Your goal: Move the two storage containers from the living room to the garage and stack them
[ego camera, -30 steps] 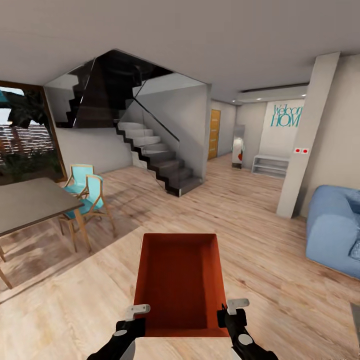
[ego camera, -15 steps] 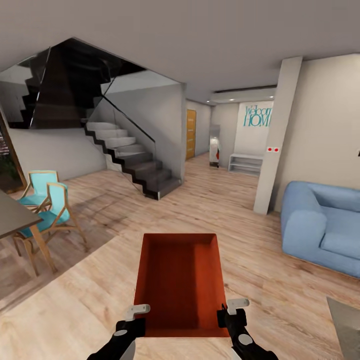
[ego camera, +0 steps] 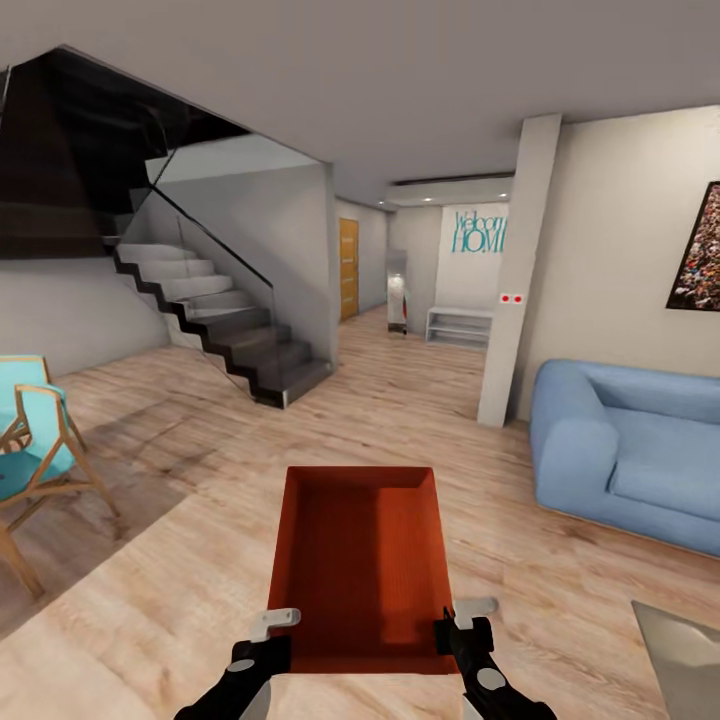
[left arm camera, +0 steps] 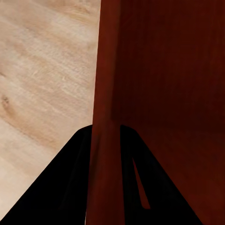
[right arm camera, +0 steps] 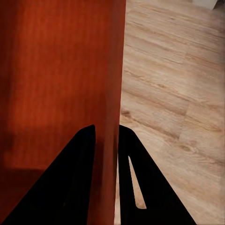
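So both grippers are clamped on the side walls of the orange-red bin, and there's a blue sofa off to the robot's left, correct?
Not quite. The blue sofa is to the robot's right, as the head view shows. The rest holds: the left gripper and right gripper each pinch a side wall of the orange-red bin, as the wrist views show.

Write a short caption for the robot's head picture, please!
Both grippers, left gripper and right gripper, carry an orange-red storage container across the wood-plank living room.

Head camera looks forward and down across the room; both wrist cameras sit close, seemingly sharing its storage container.
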Controlling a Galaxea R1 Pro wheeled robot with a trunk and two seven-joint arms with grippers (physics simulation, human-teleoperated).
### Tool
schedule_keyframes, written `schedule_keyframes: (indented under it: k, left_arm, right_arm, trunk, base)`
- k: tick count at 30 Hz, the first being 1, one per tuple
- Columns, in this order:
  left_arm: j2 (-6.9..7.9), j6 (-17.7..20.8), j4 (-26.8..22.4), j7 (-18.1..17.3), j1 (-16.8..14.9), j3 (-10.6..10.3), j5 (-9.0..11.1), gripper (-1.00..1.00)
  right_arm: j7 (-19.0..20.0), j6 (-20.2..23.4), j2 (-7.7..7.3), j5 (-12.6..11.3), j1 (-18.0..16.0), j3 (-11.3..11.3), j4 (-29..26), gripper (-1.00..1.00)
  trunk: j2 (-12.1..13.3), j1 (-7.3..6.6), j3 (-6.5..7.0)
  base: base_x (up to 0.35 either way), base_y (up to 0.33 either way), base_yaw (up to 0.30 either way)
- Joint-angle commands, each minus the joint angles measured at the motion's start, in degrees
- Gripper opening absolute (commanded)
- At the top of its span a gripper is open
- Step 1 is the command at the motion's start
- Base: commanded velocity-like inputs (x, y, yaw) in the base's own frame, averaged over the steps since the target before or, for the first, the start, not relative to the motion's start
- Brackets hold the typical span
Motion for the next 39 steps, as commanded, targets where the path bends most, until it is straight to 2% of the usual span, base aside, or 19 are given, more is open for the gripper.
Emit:
schedule_keyframes:
  k: [1,39]
  left_arm:
    - [0.44,0.20,0.04,0.84,-0.02,0.86,0.59,-1.00]
    - [0.44,0.21,0.10,0.84,0.00,0.86,0.59,-1.00]
  right_arm:
    - [-2.95,-3.53,-0.05,-0.50,-0.08,-1.12,-0.09,-1.00]
    - [-3.02,-3.54,-0.03,-0.11,-0.08,-1.09,-0.09,-1.00]
  trunk:
    - [-0.07,0.04,-0.09]
    - [-0.07,0.04,-0.09]
  base:
    - [0.320,0.000,-0.016]
    - [0.320,0.000,-0.001]
